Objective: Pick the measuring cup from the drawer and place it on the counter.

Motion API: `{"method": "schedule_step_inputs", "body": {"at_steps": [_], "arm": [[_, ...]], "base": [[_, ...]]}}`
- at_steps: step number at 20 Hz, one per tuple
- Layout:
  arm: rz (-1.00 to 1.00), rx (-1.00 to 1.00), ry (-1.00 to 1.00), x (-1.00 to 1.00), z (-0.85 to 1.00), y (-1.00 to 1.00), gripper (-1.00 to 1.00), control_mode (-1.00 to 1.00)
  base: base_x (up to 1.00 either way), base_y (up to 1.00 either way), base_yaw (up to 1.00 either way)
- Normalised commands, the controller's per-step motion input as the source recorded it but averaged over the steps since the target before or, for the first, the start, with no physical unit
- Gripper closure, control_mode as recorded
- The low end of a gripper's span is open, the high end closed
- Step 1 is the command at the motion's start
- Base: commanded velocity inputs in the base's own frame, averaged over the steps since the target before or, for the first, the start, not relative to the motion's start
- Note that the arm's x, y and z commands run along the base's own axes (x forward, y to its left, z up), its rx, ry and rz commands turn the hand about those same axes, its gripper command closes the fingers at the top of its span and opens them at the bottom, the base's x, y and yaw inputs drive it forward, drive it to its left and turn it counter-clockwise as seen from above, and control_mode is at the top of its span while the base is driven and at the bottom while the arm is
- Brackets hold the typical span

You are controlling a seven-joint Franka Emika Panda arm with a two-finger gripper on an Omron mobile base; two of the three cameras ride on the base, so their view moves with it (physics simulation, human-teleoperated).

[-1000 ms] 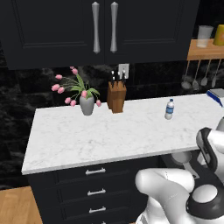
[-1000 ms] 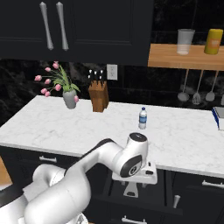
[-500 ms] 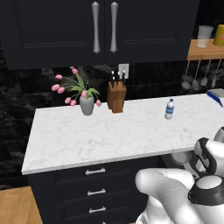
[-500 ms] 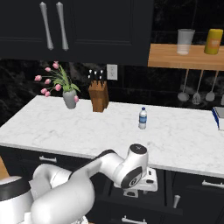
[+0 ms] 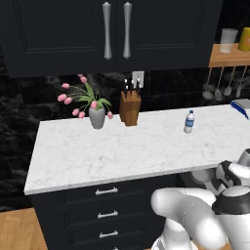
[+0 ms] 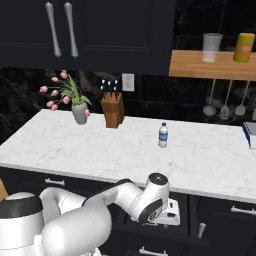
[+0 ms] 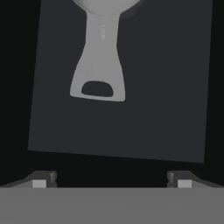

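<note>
Tulip vase [image 5: 97, 117], knife block [image 5: 130, 108], water bottle [image 5: 189, 122], well apart.

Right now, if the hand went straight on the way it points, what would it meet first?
Probably the measuring cup's flat handle, lying on the dark drawer floor ahead of the open hand. The handle sits slightly left of centre, so the fingers might reach the floor first; depth is unclear.

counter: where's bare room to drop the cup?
Bare marble on the counter: the whole front strip, plus the stretch between knife block and bottle, and between the bottle and the blue-and-white thing at the right edge. Most crowded at the back left, where vase and knife block stand close.
</note>
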Motion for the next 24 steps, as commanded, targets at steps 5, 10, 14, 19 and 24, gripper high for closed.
{"method": "schedule_step_inputs", "body": {"at_steps": [5, 10, 14, 19, 24], "arm": [[-0.01, 0.0, 0.01, -0.21, -0.18, 0.0, -1.0, -1.0], [-0.03, 0.0, 0.02, -0.38, -0.16, 0.0, -1.0, -1.0], [-0.03, 0.01, 0.01, -0.52, -0.08, 0.0, -1.0, -1.0], [-0.03, 0.01, 0.0, -0.62, -0.01, 0.0, -1.0, -1.0], [-0.01, 0.02, 0.0, -0.13, 0.02, -0.02, -1.0, -1.0]], "base": [[0.0, 0.0, 0.0], [0.0, 0.0, 0.0], [0.0, 0.0, 0.0], [0.0, 0.0, 0.0], [0.0, 0.0, 0.0]]}}
